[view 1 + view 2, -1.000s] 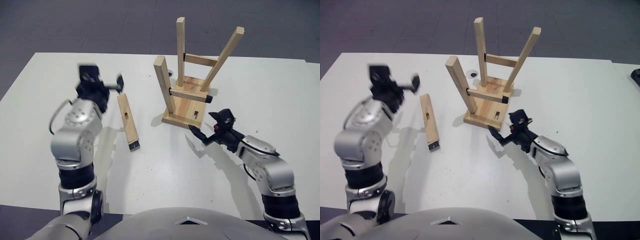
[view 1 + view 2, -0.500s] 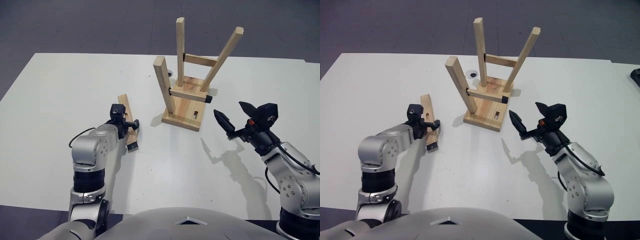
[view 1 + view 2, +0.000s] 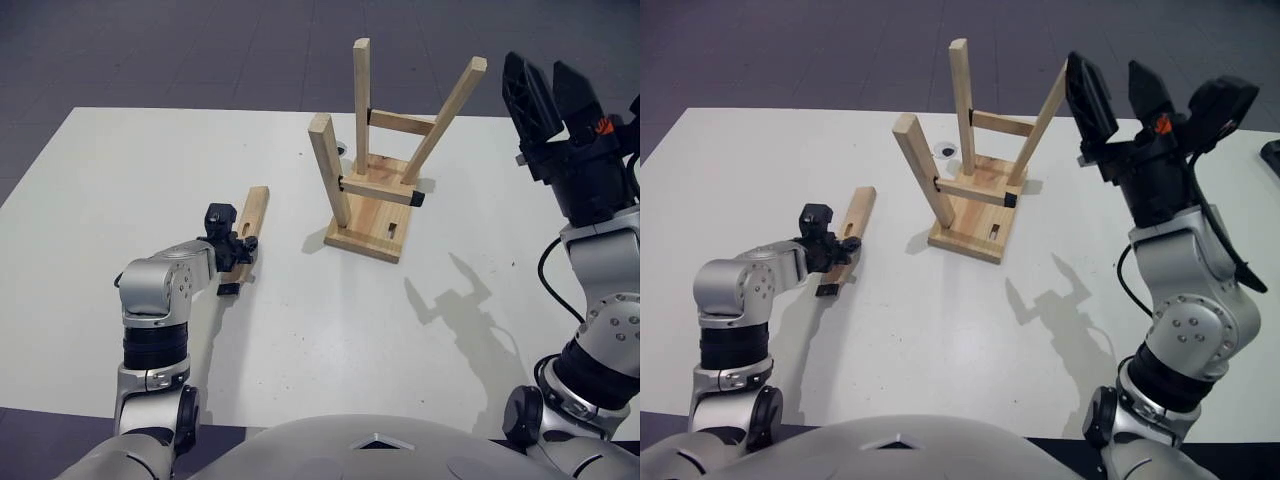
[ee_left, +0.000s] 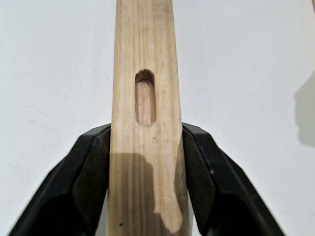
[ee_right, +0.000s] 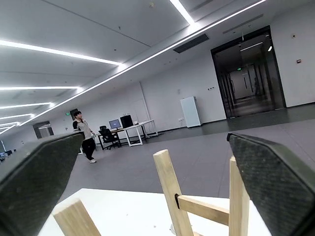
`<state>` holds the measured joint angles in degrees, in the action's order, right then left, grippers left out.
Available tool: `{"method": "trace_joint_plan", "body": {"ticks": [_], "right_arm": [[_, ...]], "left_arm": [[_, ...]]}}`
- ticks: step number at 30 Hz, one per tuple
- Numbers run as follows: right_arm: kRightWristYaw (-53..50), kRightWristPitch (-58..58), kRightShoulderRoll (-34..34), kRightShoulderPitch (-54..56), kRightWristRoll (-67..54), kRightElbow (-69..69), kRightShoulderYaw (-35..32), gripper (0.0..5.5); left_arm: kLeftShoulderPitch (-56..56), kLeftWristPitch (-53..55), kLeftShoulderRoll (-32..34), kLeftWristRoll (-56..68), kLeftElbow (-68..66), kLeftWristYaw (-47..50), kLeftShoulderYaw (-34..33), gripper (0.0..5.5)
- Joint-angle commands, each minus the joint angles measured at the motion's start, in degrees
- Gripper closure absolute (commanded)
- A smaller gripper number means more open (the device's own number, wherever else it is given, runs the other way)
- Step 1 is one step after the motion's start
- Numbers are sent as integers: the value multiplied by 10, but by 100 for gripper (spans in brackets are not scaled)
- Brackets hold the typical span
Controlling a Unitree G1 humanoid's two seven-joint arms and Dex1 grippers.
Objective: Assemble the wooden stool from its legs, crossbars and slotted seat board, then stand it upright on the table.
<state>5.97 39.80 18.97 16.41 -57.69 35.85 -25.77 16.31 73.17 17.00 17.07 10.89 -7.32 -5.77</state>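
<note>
Your left gripper (image 3: 238, 245) is down on the table (image 3: 120, 160), closed around the loose leg (image 3: 256, 208). In the left wrist view both pads (image 4: 96, 167) press flat against the leg's sides, just short of its oblong slot (image 4: 145, 97), which faces up. The leg lies flat, well left of the stool, with its black-capped end toward you and its far end angled toward the stool.

The part-built stool (image 3: 375, 195) stands upside down near the table's middle, with the seat board (image 3: 352, 225) flat on the surface. Three legs rise from the board:
- The near-left leg (image 3: 329, 170) leans slightly and is the part closest to the loose leg.
- The rear leg (image 3: 361, 100) stands straight.
- The right leg (image 3: 446, 105) slants outward.

Two crossbars are fixed to them, an upper crossbar (image 3: 401, 121) and a lower crossbar (image 3: 378, 190). The lower one, with its dark end fittings, runs across the side facing you. A slot (image 3: 392, 230) shows in the board's near-right corner (the near-left leg and lower crossbar sit between it and the held leg).

Your right gripper (image 3: 550, 95) is raised high to the stool's right. Its fingers are spread wide and hold nothing, and the tips are level with the top of the slanting leg.

A small dark round spot (image 3: 947, 150) marks the table just behind the stool. A dark object (image 3: 1271, 150) sits at the table's far right edge.
</note>
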Motion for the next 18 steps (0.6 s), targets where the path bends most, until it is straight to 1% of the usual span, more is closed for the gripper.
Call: {"method": "trace_joint_plan", "body": {"ticks": [1,4,5,8,10,12,14,15,18], "right_arm": [[-14,-7,0,27,-13,-21,21,10],[-39,-11,-9,50,-17,-59,21,10],[-54,-15,-13,63,-19,-77,18,10],[-100,-39,-34,115,-54,-121,-5,10],[-126,-65,-53,166,-79,-144,-15,10],[-135,-90,-75,225,-88,-164,-2,10],[-130,-101,-89,282,-78,-187,28,10],[-120,-103,-94,309,-72,-198,45,10],[-83,-101,-109,380,-82,-229,82,10]], "left_arm": [[-31,-14,9,-22,-54,1,11,344],[-23,-89,28,-47,-38,6,17,344],[-9,-149,32,-59,-27,13,5,344],[70,-311,23,-45,0,32,-88,344],[116,-372,38,-41,16,40,-118,344],[178,-418,46,-27,23,40,-140,344],[241,-456,46,-13,26,32,-142,344],[267,-474,48,-14,28,22,-131,344],[315,-531,46,-33,35,-16,-69,344]]}}
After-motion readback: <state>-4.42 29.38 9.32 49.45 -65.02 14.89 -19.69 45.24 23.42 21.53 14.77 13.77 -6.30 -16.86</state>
